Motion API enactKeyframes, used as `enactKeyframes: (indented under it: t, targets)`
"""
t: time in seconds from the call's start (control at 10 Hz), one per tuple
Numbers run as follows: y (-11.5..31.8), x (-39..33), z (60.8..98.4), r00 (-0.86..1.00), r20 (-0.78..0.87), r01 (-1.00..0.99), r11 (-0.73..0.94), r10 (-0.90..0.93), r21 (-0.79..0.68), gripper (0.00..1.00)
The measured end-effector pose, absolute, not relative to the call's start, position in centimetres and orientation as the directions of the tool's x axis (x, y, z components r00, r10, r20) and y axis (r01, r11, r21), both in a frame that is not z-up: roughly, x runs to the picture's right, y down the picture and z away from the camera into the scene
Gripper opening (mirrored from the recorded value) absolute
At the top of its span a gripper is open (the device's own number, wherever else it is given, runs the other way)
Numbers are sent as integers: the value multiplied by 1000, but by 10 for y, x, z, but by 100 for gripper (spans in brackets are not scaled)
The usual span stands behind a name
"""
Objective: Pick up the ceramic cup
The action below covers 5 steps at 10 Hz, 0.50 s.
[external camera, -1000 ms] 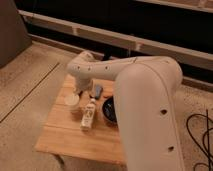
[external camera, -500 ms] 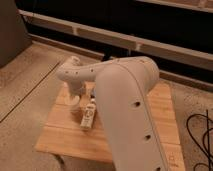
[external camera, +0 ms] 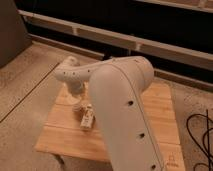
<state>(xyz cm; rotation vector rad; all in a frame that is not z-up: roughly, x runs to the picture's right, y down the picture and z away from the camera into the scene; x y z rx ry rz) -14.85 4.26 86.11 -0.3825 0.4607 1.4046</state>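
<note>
White robot arm reaching down over a small wooden table, hiding most of what stands on it.

The bulky white arm (external camera: 120, 105) bends from lower right to a wrist over the table's left half; the gripper (external camera: 77, 102) sits below that wrist, just above the light slatted wooden table (external camera: 160, 117). The small cream ceramic cup (external camera: 76, 106) shows only as a pale sliver under the wrist, so its rim direction and axis cannot be made out. Just beside it lies the elongated white labelled bottle (external camera: 87, 119), long axis running toward the table's near edge. Speckled concrete floor (external camera: 25, 85) surrounds the table; dark panels with pale rails (external camera: 165, 47) stand behind, black cables (external camera: 200, 137) at right.
</note>
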Motion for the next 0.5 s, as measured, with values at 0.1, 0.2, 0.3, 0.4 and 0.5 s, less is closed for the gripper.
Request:
enactKeyframes:
  t: [0.1,0.2,0.3,0.4,0.5]
  targets:
    - [36,-148,856,115,-504,-990,140,856,13,0]
    - [27,-149,847,129,-481,-989,150,867,6,0]
    - [21,-152,839,142,-463,-987,159,875,-3,0]
    - [18,-155,835,152,-451,-986,164,880,-14,0]
    - [17,-155,834,153,-451,-986,164,880,-14,0]
